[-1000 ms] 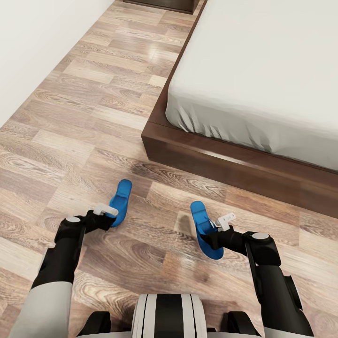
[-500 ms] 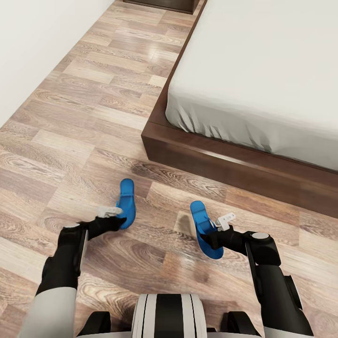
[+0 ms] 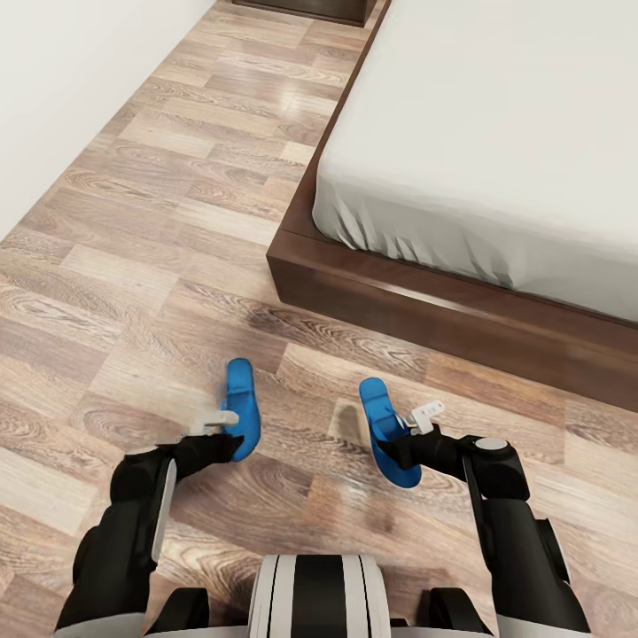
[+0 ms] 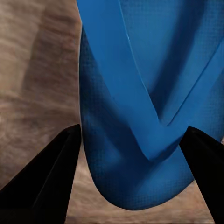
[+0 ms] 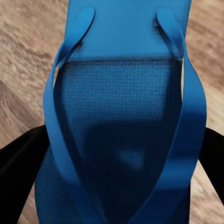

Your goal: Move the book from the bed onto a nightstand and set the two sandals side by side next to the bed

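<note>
White wall [image 3: 62,97] runs along the far left, wood-plank floor [image 3: 151,230] beside it. Top edge of the head view shows a sliver of dark nightstand [image 3: 306,11] at the head of the bed.

Left gripper [image 3: 215,424] is low near the floor, clamped on the near end of the left sandal [image 3: 241,409]. In the left wrist view the black fingers [image 4: 46,182] sit on either side of the blue sole [image 4: 130,140], strap V between them. That sandal points roughly toward the robot, away from the bed frame.

Right sandal [image 3: 386,432] is just right of centre, apart from the left one, with a strip of bare floor between. It is held roughly flat, raised off the floor, shadow patch beside it. Right gripper [image 3: 409,434] grips it from the right side; in the right wrist view the fingers [image 5: 18,154] bracket the sole [image 5: 121,140] with both straps running across it.

Bed [image 3: 354,283] fills the upper right: dark wood frame corner nearest the sandals, pale mattress [image 3: 496,133] on top. Both sandals are near the frame's foot-end corner, not touching it.

Book: not on the visible part of the mattress.
</note>
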Motion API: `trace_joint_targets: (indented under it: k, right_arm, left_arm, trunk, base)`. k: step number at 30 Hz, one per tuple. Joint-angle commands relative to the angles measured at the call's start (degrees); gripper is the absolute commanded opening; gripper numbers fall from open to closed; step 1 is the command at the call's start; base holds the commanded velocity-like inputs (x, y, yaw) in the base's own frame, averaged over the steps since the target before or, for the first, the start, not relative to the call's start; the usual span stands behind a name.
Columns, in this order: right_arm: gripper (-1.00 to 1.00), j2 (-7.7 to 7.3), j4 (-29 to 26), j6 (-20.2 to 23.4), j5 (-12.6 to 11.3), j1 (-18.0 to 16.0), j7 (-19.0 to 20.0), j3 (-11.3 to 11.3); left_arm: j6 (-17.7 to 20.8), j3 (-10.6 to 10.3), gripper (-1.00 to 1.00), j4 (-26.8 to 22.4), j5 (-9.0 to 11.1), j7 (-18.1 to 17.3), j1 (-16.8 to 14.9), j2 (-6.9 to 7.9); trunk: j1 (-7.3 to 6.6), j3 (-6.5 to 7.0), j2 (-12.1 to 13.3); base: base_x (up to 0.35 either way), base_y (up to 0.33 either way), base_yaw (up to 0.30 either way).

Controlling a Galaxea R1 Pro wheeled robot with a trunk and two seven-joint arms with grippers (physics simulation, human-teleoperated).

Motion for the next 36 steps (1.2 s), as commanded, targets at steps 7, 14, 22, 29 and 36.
trace_joint_targets:
  k: [7,14,22,29,36]
  right_arm:
    - [-1.00,0.14,-0.1,-0.9,0.5,0.1,0.6,-0.2]
    - [-1.00,0.19,-0.1,-1.0,0.4,-0.1,0.6,-2.9]
    - [-1.00,0.16,-0.1,-0.7,0.4,-1.4,0.6,-4.3]
    - [-1.00,0.44,-0.1,-0.9,0.4,0.0,0.9,-4.7]
    - [-1.00,0.53,-0.1,-1.2,0.4,0.8,1.2,-4.3]
  left_arm:
    - [7.0,-12.1,-1.00,-1.9,5.4,17.1,1.8,-1.19]
    - [7.3,-12.7,-1.00,-2.4,9.8,27.3,2.4,-1.20]
    - [7.6,-16.5,-1.00,-2.5,15.5,31.8,2.0,-1.81]
    - [7.6,-16.2,-1.00,-2.1,24.0,37.3,4.4,-1.63]
    - [7.3,-15.3,-1.00,-1.8,27.3,40.2,8.5,0.42]
  trunk:
    - [-0.01,-0.03,0.0]
    - [-0.04,0.19,0.0]
    - [-0.24,1.96,0.1]
    - [-0.42,3.51,0.2]
    - [-0.60,5.06,0.3]
  base:
    - [0.000,0.000,0.000]
    - [0.000,0.000,0.000]
    - [0.000,0.000,0.000]
    - [0.000,0.000,-0.140]
    - [0.000,0.000,-0.252]
